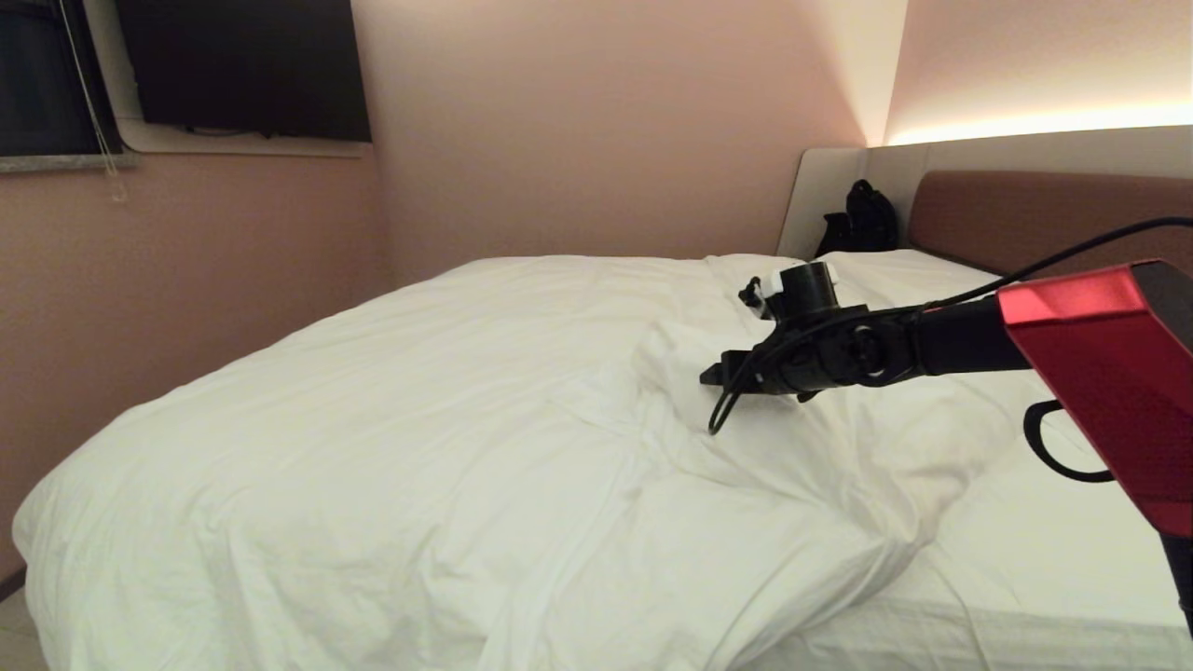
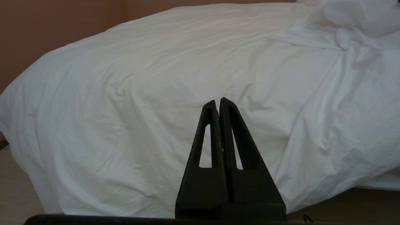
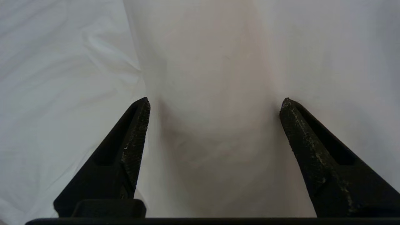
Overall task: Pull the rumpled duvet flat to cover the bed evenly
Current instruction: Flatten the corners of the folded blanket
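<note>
Right gripper (image 3: 214, 104): I see its fingers (image 3: 134, 140) spread wide over a raised fold of the duvet (image 1: 419, 438), holding nothing
Right arm (image 1: 932, 340): I have it reaching out over the middle of the bed (image 1: 1025, 568)
Left gripper (image 2: 217, 103): pressed together, empty, low at the bed's side
Duvet: rumpled, bunched toward the middle, draping over the bed's left edge, sheet bare on my right
Bag (image 1: 859, 222): black, against the headboard (image 1: 1025, 210)

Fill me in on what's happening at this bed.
A robot is straightening the duvet on the bed. Its right gripper is out over a bunched ridge of duvet near the middle, fingers spread wide, holding nothing. The left gripper is shut and parked low at the bedside. The bed's right side is uncovered.
</note>
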Robot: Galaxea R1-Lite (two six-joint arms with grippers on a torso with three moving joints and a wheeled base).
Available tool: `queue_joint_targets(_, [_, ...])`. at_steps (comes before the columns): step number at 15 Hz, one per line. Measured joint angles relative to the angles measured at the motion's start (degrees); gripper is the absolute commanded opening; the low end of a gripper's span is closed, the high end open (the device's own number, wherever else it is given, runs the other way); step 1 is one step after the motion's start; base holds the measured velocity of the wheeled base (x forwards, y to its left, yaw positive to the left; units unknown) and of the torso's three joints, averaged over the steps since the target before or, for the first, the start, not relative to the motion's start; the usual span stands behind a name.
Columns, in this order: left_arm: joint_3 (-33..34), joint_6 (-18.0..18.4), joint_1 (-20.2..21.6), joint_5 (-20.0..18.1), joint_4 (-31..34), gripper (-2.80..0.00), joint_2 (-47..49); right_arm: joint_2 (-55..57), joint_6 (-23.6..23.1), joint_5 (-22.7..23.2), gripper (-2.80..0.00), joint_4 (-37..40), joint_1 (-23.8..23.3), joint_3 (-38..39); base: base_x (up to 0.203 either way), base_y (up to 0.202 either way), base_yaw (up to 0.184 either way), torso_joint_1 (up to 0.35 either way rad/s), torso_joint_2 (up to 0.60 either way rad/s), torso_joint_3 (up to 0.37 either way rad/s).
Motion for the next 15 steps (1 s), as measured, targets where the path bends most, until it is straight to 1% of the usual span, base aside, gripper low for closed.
queue_joint_targets(3, [0.0,0.0,0.0,0.0,0.0,-2.8,0.0,4.2,-1.5,-1.4,0.0,0.2,0.1,-2.8,0.0,0.0,0.0,0.0,0.0,0.0])
queue_joint_targets(7, [0.0,0.0,0.0,0.0,0.0,-2.8,0.0,10.7,-4.2,-5.6,0.0,0.3,-0.4,-5.7,0.0,0.0,0.0,0.0,0.0,0.0])
queue_joint_targets(12, [0.0,0.0,0.0,0.0,0.0,-2.8,0.0,14.7,-5.5,-8.5,0.0,1.1,-1.5,-7.2,0.0,0.0,0.0,0.0,0.0,0.0])
queue_joint_targets(13, [0.0,0.0,0.0,0.0,0.0,-2.8,0.0,14.9,-5.4,-8.6,-1.67,1.5,-1.8,-7.3,0.0,0.0,0.0,0.0,0.0,0.0])
queue_joint_targets(14, [0.0,0.0,0.0,0.0,0.0,-2.8,0.0,15.1,-5.4,-8.7,-2.8,1.6,-1.9,-7.3,0.0,0.0,0.0,0.0,0.0,0.0])
queue_joint_targets(15, [0.0,0.0,0.0,0.0,0.0,-2.8,0.0,14.9,-5.4,-8.7,-2.8,1.7,-2.1,-7.1,0.0,0.0,0.0,0.0,0.0,0.0])
